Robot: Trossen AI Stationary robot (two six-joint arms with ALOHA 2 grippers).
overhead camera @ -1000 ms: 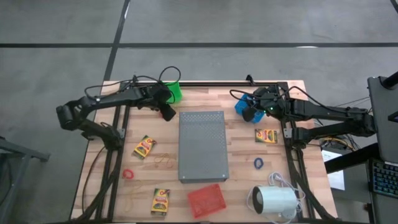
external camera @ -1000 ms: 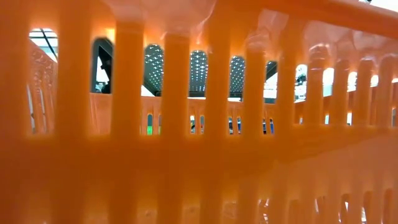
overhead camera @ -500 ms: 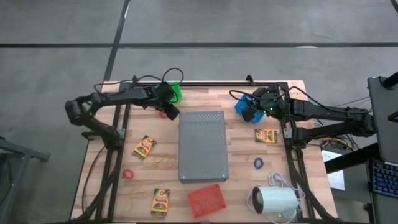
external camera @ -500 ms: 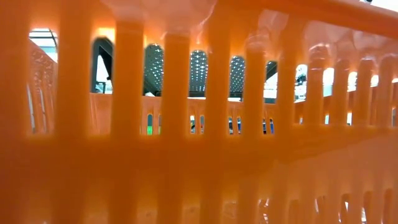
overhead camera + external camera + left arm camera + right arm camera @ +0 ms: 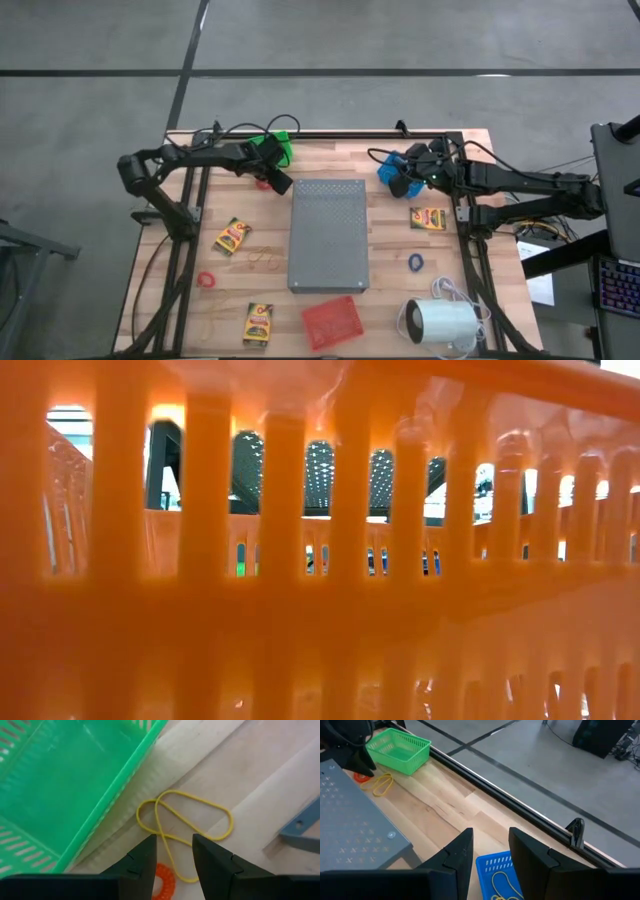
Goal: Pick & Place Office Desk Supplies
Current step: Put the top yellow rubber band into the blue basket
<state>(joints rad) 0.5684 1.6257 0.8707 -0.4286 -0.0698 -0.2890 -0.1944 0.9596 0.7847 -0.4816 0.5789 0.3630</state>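
My left gripper (image 5: 277, 185) (image 5: 174, 840) stands open, pointing steeply down beside the green basket (image 5: 278, 148) (image 5: 60, 780). Just beyond its fingertips a yellow rubber band (image 5: 185, 827) lies flat on the wood. A small red ring (image 5: 161, 882) (image 5: 362, 776) lies on the table between the fingers, farther back; I see no contact. My right gripper (image 5: 403, 183) (image 5: 491, 835) hovers open over the blue basket (image 5: 388, 168) (image 5: 495, 867), which holds yellow rubber bands (image 5: 502, 882). Crayon boxes (image 5: 232, 236) (image 5: 258, 323) (image 5: 428, 217) lie flat on the table.
The grey perforated slab (image 5: 328, 235) fills the table's middle, its corner close to my left gripper. A red ring (image 5: 206, 279), a blue ring (image 5: 415, 262) and tan bands (image 5: 263, 260) lie loose. A red basket (image 5: 333, 320) and a white cylinder (image 5: 440, 322) stand near the front; an orange lattice (image 5: 320, 610) blocks the low view.
My left gripper has sunk toward the table beside the green basket, shifting slightly toward the grey slab, its fingers the same distance apart.
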